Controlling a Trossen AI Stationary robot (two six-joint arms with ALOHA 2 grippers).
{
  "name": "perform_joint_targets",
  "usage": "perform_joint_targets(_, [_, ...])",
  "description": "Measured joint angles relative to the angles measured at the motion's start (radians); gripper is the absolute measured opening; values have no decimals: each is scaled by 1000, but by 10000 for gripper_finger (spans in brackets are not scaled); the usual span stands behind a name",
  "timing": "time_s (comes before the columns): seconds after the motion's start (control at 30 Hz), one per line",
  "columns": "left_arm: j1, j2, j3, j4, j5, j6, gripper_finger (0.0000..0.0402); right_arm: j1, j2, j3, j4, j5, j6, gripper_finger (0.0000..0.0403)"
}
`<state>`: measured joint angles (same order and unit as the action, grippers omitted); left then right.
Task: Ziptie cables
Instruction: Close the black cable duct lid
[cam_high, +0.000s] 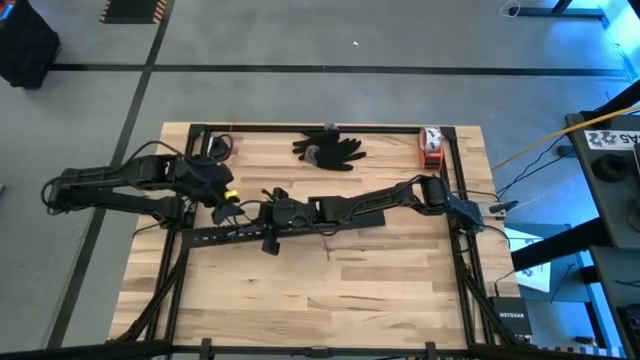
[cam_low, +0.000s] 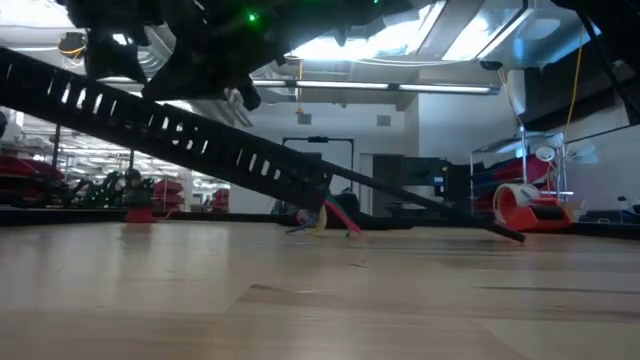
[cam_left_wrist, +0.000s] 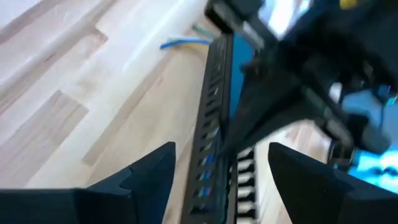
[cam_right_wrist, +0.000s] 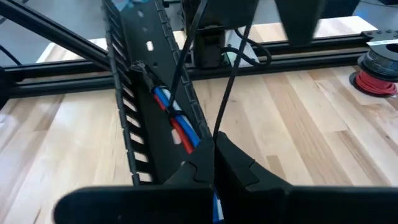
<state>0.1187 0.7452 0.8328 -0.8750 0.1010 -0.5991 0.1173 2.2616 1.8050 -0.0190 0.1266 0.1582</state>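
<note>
Now my right gripper (cam_right_wrist: 214, 163) pinches the ziptie (cam_right_wrist: 233, 74) by the slotted bar (cam_right_wrist: 134, 106).
It may slip off the cables (cam_right_wrist: 177, 121); my left gripper (cam_left_wrist: 217, 177) gapes wide, holding nothing.

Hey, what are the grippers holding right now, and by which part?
The right gripper is shut on the ziptie, pinching one end. The left gripper stands open astride the slotted bar, gripping nothing visibly.
</note>
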Motion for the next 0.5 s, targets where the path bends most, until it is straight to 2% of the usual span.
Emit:
perform_joint_targets(0.2, [-31, 0, 37, -124, -4, 162, 250, -4, 0, 0, -7, 4, -5, 45])
perform_joint_targets(0.33, [-60, 0, 68, -125, -3, 331, 250, -6, 0, 0, -9, 13, -10, 80])
perform_joint_targets(0.5, [-65, 5, 66, -103, -33, 533, 250, -8, 0, 0, -8, 37, -98, 105])
